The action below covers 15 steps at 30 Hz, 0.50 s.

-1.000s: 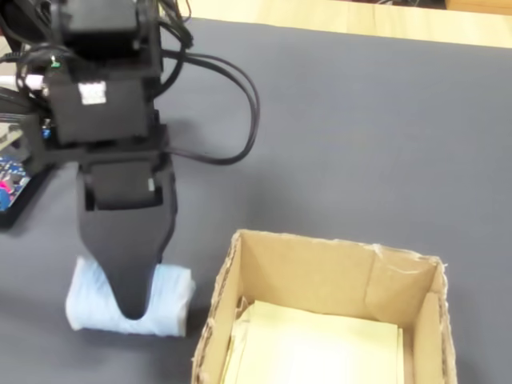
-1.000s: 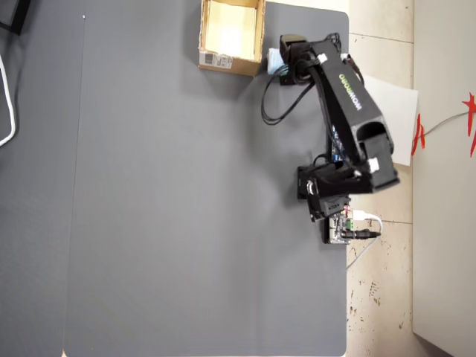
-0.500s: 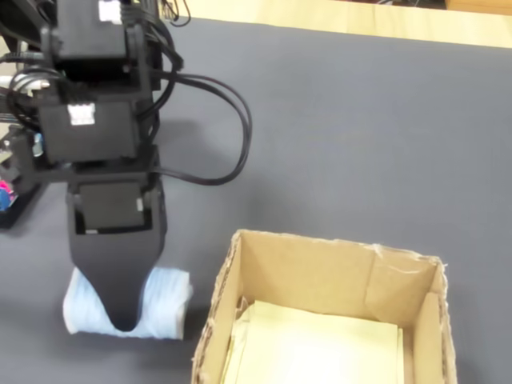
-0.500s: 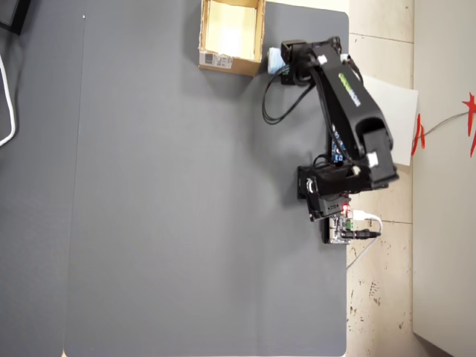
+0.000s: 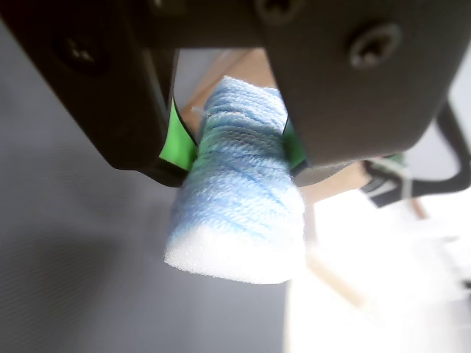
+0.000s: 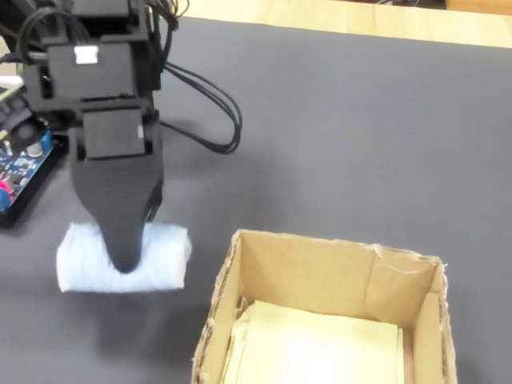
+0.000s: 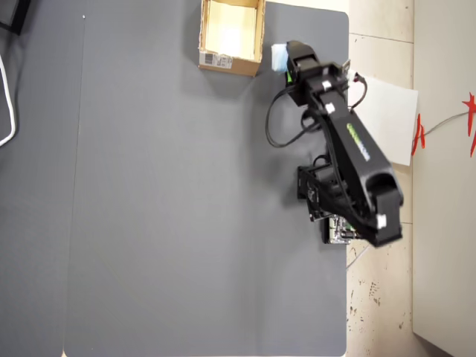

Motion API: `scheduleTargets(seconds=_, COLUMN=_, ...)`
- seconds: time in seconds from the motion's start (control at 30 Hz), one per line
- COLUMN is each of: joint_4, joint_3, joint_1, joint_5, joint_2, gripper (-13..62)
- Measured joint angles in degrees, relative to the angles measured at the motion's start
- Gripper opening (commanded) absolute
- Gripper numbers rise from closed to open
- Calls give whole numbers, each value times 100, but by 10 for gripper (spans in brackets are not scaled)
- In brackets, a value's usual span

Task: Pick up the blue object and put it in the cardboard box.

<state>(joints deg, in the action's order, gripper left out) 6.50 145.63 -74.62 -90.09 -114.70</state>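
Note:
The blue object [image 5: 239, 213] is a pale blue, soft lump wrapped in yarn-like cloth. My gripper [image 5: 239, 165] is shut on its middle, with a green pad pressing in on each side. In the fixed view the black gripper [image 6: 124, 260] comes down from above onto the blue object [image 6: 164, 260], which is held above the mat just left of the cardboard box [image 6: 320, 248]. The box is open, with pale yellowish paper inside. From overhead, the blue object [image 7: 278, 56] is beside the right wall of the cardboard box [image 7: 227, 63], and my gripper [image 7: 286, 59] covers part of it.
A blue circuit board [image 6: 20, 164] lies at the left edge of the fixed view, near the arm. Black cables [image 6: 216, 120] loop behind the gripper. From overhead, the arm's base [image 7: 327, 193] stands by the mat's right edge and a white sheet [image 7: 387, 119] lies on the floor.

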Motion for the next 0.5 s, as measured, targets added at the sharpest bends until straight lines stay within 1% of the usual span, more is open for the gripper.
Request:
scheduleTargets(seconds=0.17, joint_4=-1020, joint_3=9, joint_1=404, joint_5=-18, joint_2=-141, gripper=97)
scheduleTargets(seconds=0.4, joint_4=-1951, joint_3=-9, joint_1=993, joint_5=-18, joint_2=-141, gripper=97)
scheduleTargets(seconds=0.47, joint_4=-2021, joint_3=-360, joint_1=1204, joint_5=-18, joint_2=-114, gripper=97)
scheduleTargets(seconds=0.5, joint_4=-2030, joint_3=-782, joint_1=1573, joint_5=-18, joint_2=35, gripper=97)
